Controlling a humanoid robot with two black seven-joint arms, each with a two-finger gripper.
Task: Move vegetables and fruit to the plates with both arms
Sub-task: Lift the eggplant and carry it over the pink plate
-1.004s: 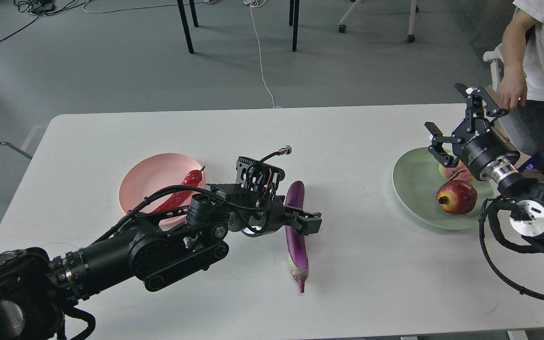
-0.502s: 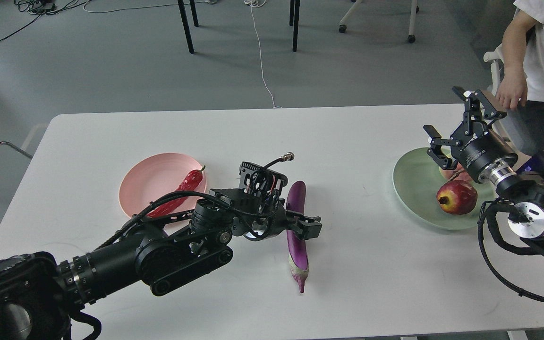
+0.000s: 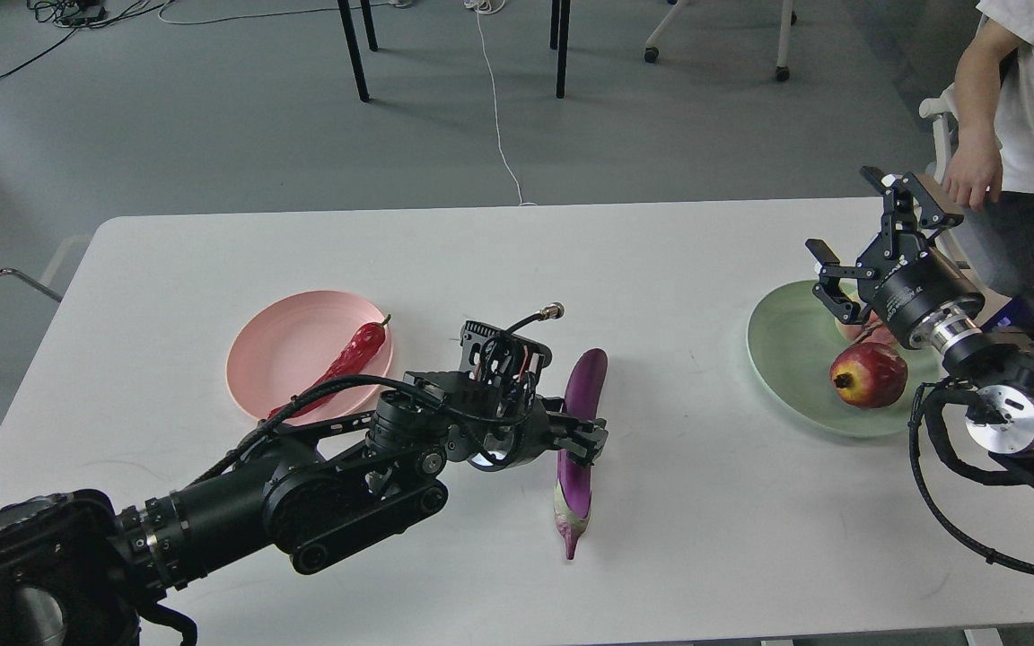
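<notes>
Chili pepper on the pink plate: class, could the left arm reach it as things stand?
Probably not at once: the left end effector is closed around the eggplant, though the chili pepper lies nearby, uncovered.

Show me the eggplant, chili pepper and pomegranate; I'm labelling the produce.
eggplant (image 3: 591, 381), head view, upper purple body.
chili pepper (image 3: 351, 352), head view, red body near the stem.
pomegranate (image 3: 871, 375), head view, middle of its red skin.

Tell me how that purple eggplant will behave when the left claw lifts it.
The eggplant is long, and the left claw sits around its middle, so it would likely lift fairly level. Its glossy skin looks smooth, so it may slip or swivel between the fingers. It looks firm and probably won't droop.
</notes>
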